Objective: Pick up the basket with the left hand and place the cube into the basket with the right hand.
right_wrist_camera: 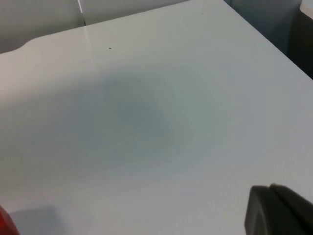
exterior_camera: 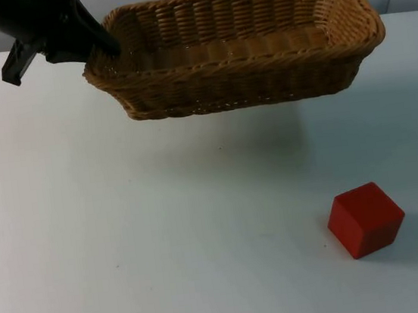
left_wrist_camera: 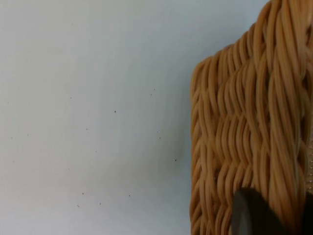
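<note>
Wicker basket aloft, cube waiting on the desk

Wicker filled the far part of the top view: the basket [exterior_camera: 234, 46] hung above the white desk [exterior_camera: 129, 250], its shadow cast on the surface beneath it, so it looked lifted clear. The left claw [exterior_camera: 101, 54] was pinching the rim at the basket's left end. Nothing lay inside the basket. The red cube [exterior_camera: 365, 219] sat on the desk, well apart from the basket and nearer the camera, on the right arm's side.

From the left wrist, the woven wall of the basket [left_wrist_camera: 249, 137] stood close against a black fingertip [left_wrist_camera: 254, 215], with bare desk [left_wrist_camera: 88, 122] beside it.

From the right wrist, a black fingertip [right_wrist_camera: 279, 210] hung over the desk [right_wrist_camera: 146, 98], and a sliver of the cube [right_wrist_camera: 4, 223] showed at the edge; whether the right claw was spread or pressed together I could not tell.

The basket seemed light and fairly stiff, though held by one end it could sag or swing. The cube looked rigid, smooth and light; two opposite flat faces would give the best hold, with the claw squared to them since it sat turned on the desk.
</note>
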